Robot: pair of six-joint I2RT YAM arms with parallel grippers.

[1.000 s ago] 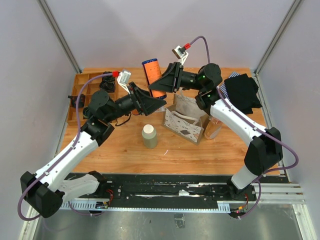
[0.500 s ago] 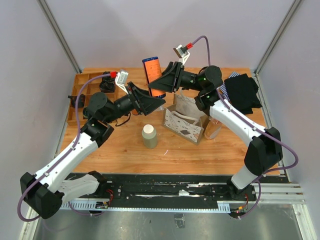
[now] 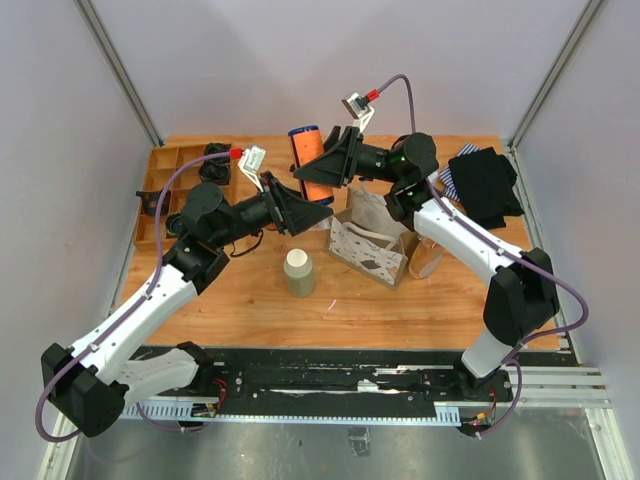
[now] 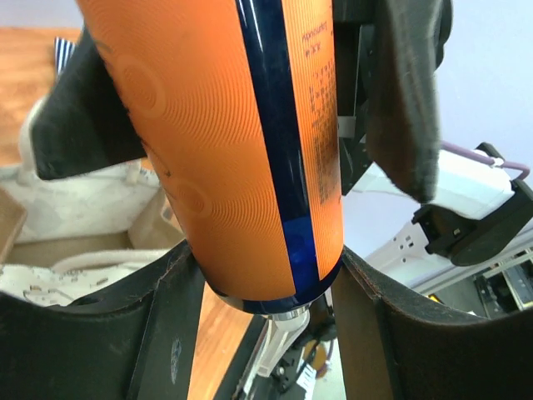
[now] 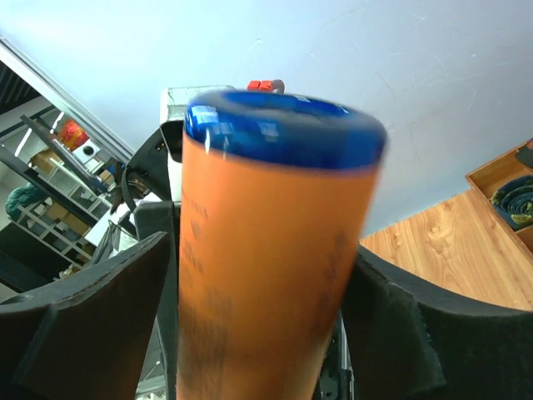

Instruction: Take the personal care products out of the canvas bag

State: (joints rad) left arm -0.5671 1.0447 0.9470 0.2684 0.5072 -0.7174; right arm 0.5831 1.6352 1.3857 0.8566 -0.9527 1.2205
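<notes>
An orange bottle with a blue cap [image 3: 311, 165] hangs in the air behind the canvas bag [image 3: 372, 240]. My left gripper [image 3: 306, 207] is shut on its lower end; in the left wrist view both jaws touch the orange bottle [image 4: 216, 150]. My right gripper [image 3: 328, 162] flanks the bottle higher up. In the right wrist view the orange bottle [image 5: 266, 250] is blurred and a thin dark gap shows beside my left finger [image 5: 125, 300]. An olive-beige bottle with a cream cap [image 3: 298, 272] stands on the table left of the bag. A clear bottle [image 3: 427, 258] leans at the bag's right side.
A wooden compartment tray [image 3: 160, 190] with small black objects sits at the far left. A black garment with striped cloth [image 3: 485, 185] lies at the far right. The bag's whitish rim also shows in the left wrist view [image 4: 67, 250].
The right gripper has begun to open around the orange bottle. The left gripper still grips the bottle's lower end.
</notes>
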